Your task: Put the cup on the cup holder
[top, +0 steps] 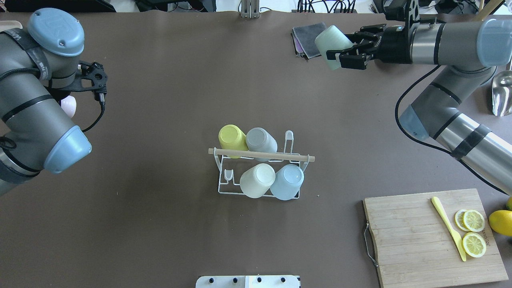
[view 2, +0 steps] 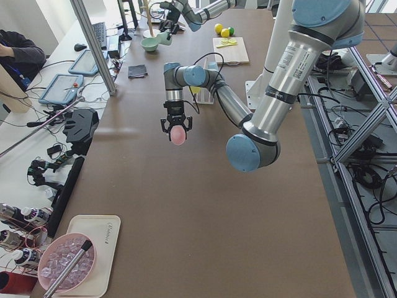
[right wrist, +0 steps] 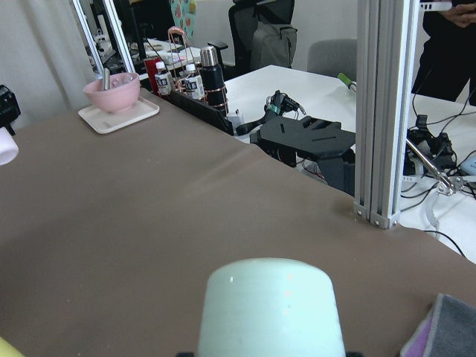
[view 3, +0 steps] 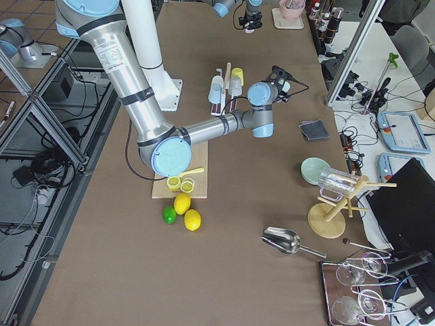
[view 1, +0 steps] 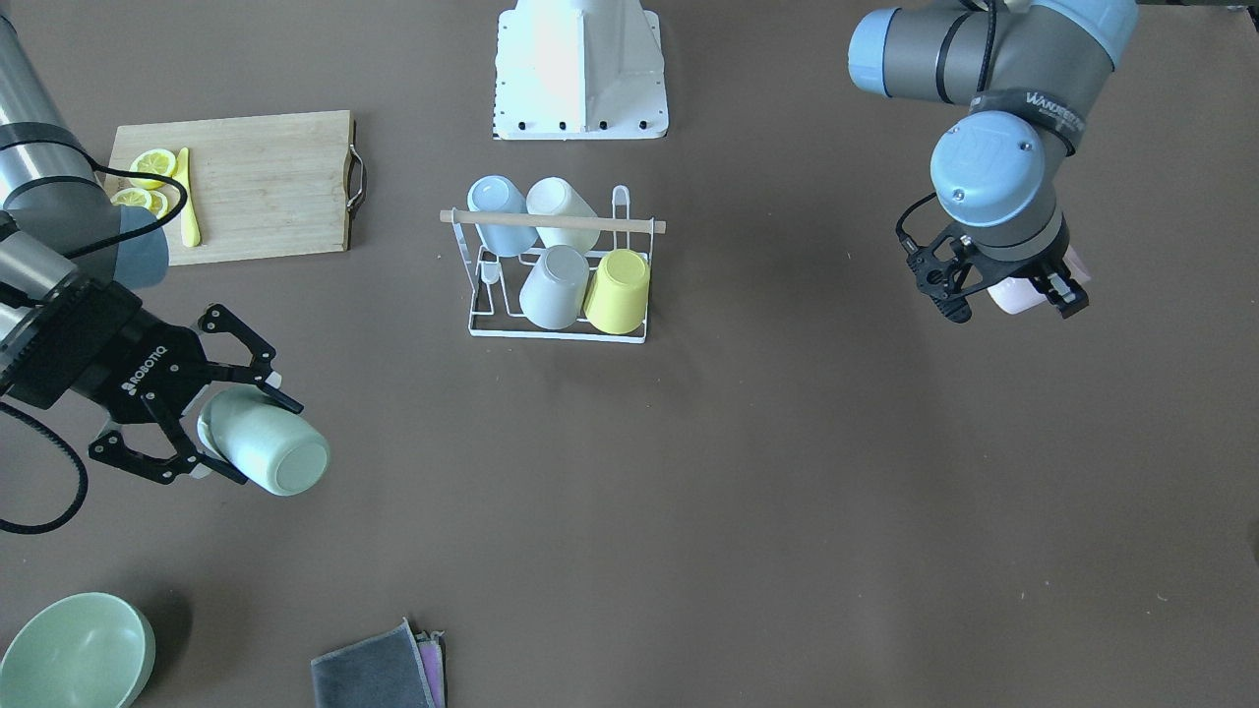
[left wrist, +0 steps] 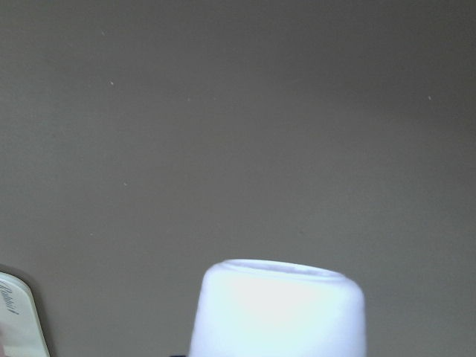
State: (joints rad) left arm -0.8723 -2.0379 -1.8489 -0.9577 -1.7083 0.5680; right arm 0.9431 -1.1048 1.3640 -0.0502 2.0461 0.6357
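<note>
The cup holder [view 1: 629, 225], a white wire rack with a wooden rod handle, stands mid-table and carries several upside-down cups: blue, cream, grey and yellow. It also shows in the overhead view [top: 305, 158]. My right gripper [view 1: 251, 438] is shut on a mint green cup [view 1: 270, 447], held tilted above the table well to the rack's side; the same cup [top: 332, 44] shows in the overhead view. My left gripper [view 1: 1015, 300] is shut on a pink cup [view 1: 1023, 293], held bottom-down above bare table on the rack's other side. The pink cup [top: 69, 106] peeks out under the left arm.
A wooden cutting board [view 1: 256, 187] with lemon slices and a yellow knife lies near the right arm. A green bowl [view 1: 74, 654] and a folded grey cloth [view 1: 379, 669] sit at the far table edge. The robot base [view 1: 580, 69] is behind the rack.
</note>
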